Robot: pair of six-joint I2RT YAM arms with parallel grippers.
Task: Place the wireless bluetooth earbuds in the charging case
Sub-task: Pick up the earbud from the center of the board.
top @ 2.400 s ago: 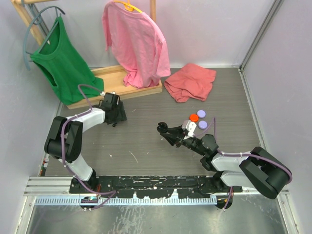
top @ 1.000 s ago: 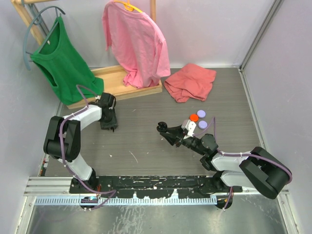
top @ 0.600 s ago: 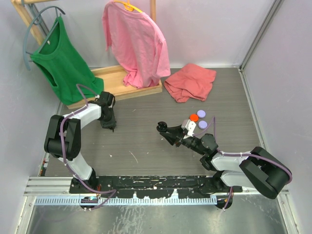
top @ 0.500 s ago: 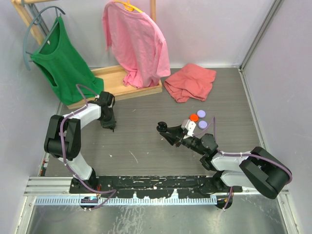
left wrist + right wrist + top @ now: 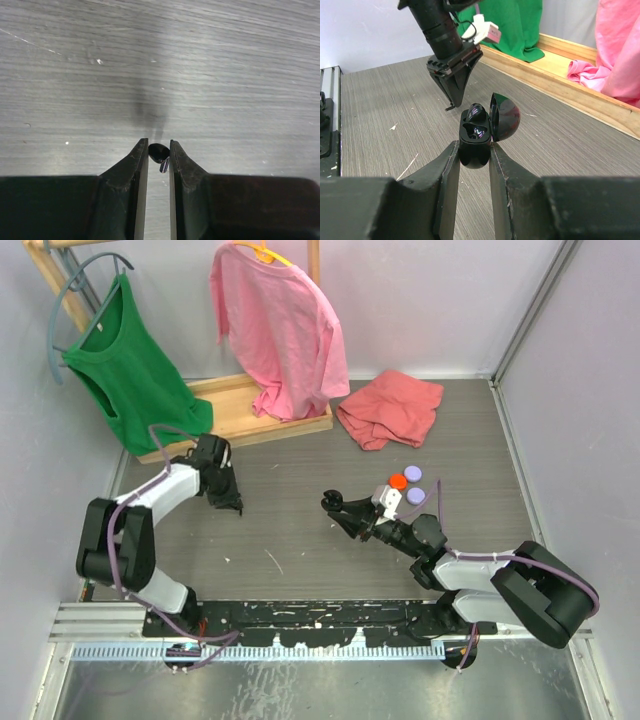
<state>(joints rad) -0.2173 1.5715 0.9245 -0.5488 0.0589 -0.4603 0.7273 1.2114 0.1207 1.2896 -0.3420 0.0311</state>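
Note:
A black earbud (image 5: 159,151) sits pinched between the tips of my left gripper (image 5: 159,146), which is shut on it low over the table at the left (image 5: 232,502). My right gripper (image 5: 476,150) is shut on the black charging case (image 5: 476,135), held upright with its lid (image 5: 506,114) swung open. One dark bud (image 5: 476,112) seems to sit in the far slot. In the top view the case (image 5: 335,505) is at mid-table, apart from the left gripper. From the right wrist view, the left gripper (image 5: 454,102) points down with the earbud (image 5: 449,107) at its tip.
Small round discs, one red-orange (image 5: 398,481) and two lavender (image 5: 413,473), lie behind the right arm. A folded red cloth (image 5: 390,408) is at the back. A wooden rack (image 5: 240,420) with a green shirt (image 5: 130,370) and a pink shirt (image 5: 280,330) stands back left.
My left gripper closed on the black earbud and shifted slightly toward the front, its elbow swinging outward. The right arm and the case have not moved.

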